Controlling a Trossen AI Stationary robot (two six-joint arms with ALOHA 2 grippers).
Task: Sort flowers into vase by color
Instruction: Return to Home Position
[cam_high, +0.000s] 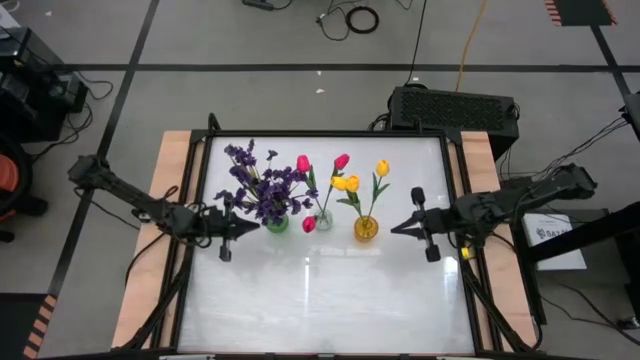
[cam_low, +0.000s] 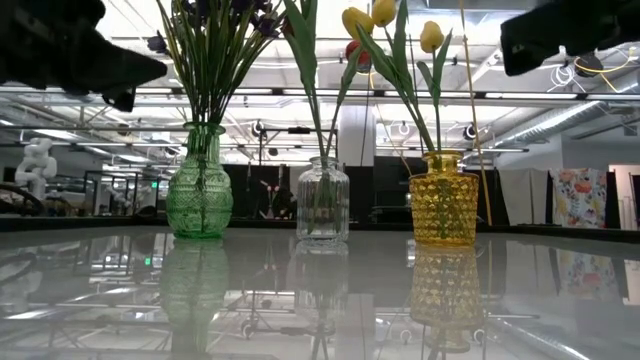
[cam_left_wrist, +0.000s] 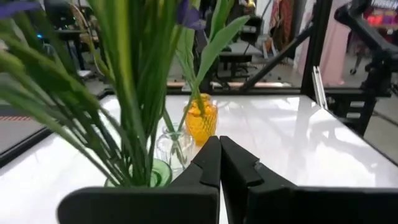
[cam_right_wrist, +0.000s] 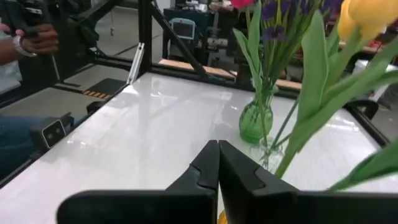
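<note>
Three small vases stand in a row on the white table. The green vase (cam_high: 277, 223) (cam_low: 199, 185) holds the bushy purple sprigs (cam_high: 258, 181). The clear vase (cam_high: 322, 220) (cam_low: 322, 203) holds the pink-red tulips (cam_high: 322, 165). The yellow vase (cam_high: 366, 228) (cam_low: 444, 200) holds the yellow tulips (cam_high: 360, 180). All stems stand in the vase mouths. My left gripper (cam_high: 252, 227) (cam_left_wrist: 219, 146) is shut, just left of the green vase, touching nothing. My right gripper (cam_high: 394, 229) (cam_right_wrist: 218, 149) is shut, just right of the yellow vase, touching nothing.
The table (cam_high: 330, 300) has bare white surface in front of the vases toward its near edge. Wooden side rails (cam_high: 165, 200) run along both sides. A black box (cam_high: 455, 108) sits beyond the far edge. A person's hand (cam_right_wrist: 34, 38) shows in the room beyond.
</note>
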